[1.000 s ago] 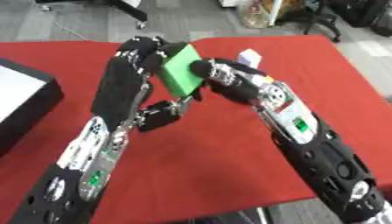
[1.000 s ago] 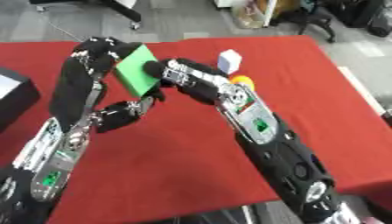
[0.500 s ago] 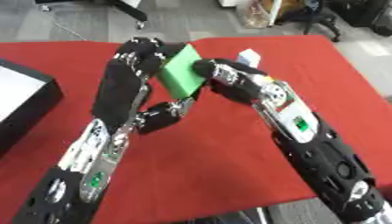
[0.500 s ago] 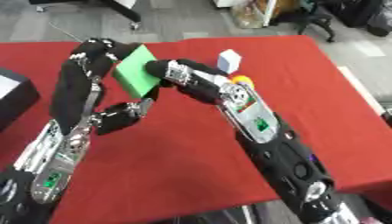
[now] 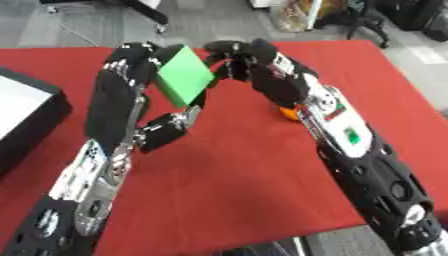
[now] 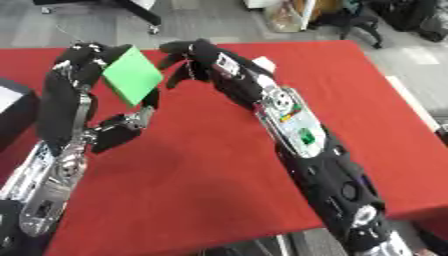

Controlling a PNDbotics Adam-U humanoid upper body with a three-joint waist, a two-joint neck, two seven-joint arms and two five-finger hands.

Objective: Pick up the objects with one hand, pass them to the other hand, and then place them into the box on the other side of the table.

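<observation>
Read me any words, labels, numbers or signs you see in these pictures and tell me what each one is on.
None can be read.
Right arm: a small green patch and a red mark, too blurred to read.
Left arm: small green marks, too blurred to read.
Green block, held in the left hand: plain face, no print visible.
Black box: no text shows.

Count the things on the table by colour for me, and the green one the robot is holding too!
Green: 1, the green block held up in the left hand.
Orange: 1, an orange thing beside the right arm.
White: 1, a white thing behind the right arm.
Black: 1, the box.
Total: 4
</observation>
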